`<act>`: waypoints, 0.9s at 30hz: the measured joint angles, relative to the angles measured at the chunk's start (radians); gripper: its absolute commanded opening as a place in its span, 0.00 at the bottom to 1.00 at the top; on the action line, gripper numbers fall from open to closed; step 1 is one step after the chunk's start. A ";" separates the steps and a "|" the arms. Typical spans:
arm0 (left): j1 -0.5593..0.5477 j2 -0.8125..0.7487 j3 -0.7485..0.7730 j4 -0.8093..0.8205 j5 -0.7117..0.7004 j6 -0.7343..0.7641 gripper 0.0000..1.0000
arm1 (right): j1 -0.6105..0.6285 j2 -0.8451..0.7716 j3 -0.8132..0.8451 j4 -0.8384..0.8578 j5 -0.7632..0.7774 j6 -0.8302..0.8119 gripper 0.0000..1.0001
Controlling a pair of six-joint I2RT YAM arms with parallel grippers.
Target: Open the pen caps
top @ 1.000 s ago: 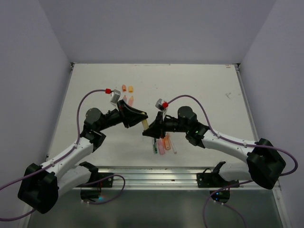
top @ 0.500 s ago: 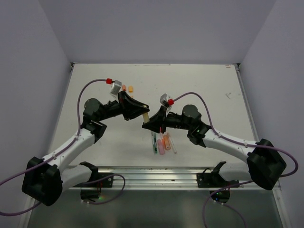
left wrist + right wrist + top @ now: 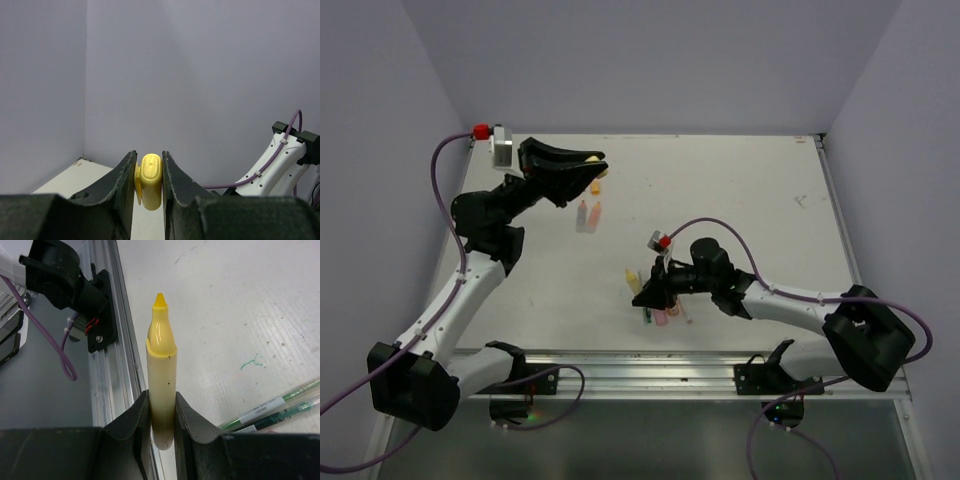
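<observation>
Left gripper (image 3: 578,168) pinches the yellow cap (image 3: 150,180) high over the table's (image 3: 740,190) far-left corner; right gripper (image 3: 162,412) clamps the uncapped yellow highlighter (image 3: 161,360) by the near pens (image 3: 668,306). Risk: released from there, the cap may bounce off the edge.

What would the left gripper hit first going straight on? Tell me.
Nothing close: beyond the left gripper, shut on the yellow cap, the way looks free up to the purple wall, likely its first contact; depth is unclear.
</observation>
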 measured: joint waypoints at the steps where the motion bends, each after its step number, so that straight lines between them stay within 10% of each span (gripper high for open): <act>1: 0.000 0.005 0.006 -0.019 -0.002 0.008 0.00 | 0.000 -0.008 0.000 -0.006 0.002 0.000 0.00; 14: 0.005 0.380 0.239 -0.714 -0.256 0.298 0.06 | -0.005 -0.242 -0.009 -0.080 0.251 -0.002 0.00; 27: 0.005 0.906 0.593 -1.052 -0.520 0.423 0.11 | -0.011 -0.182 -0.035 -0.078 0.351 0.001 0.00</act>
